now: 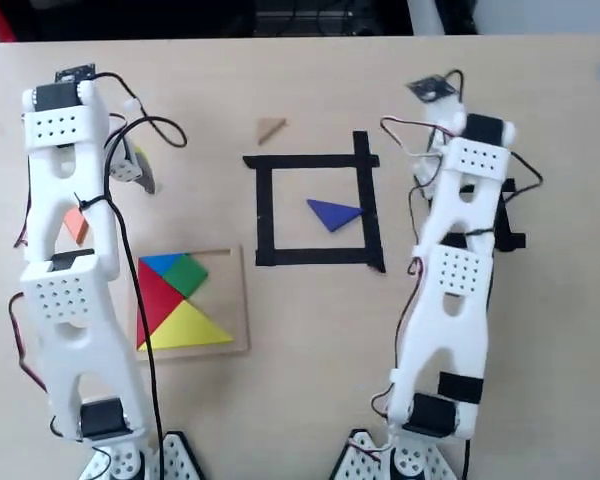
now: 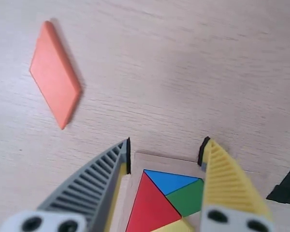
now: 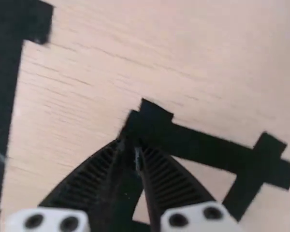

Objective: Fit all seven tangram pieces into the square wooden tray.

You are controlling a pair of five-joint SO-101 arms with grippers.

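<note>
The square wooden tray [image 1: 242, 300] lies at the front left and holds a blue [image 1: 161, 264], a green [image 1: 187, 273], a red [image 1: 155, 300] and a yellow piece [image 1: 190, 327]. An orange parallelogram [image 1: 76, 226] lies on the table left of the tray, partly under the left arm. A dark blue triangle [image 1: 335, 213] sits inside a black tape square [image 1: 270, 215]. Behind that square lies a tan triangle [image 1: 270, 128]. My left gripper [image 2: 165, 145] is open and holds nothing, above the table between the orange parallelogram [image 2: 55, 82] and the tray [image 2: 164, 163]. My right gripper [image 3: 137, 155] is shut on nothing over a black tape mark [image 3: 198, 140].
The left arm [image 1: 65, 290] stretches along the table's left side and the right arm [image 1: 455, 290] along its right side. Cables loop near both wrists. More black tape [image 1: 510, 215] lies beside the right arm.
</note>
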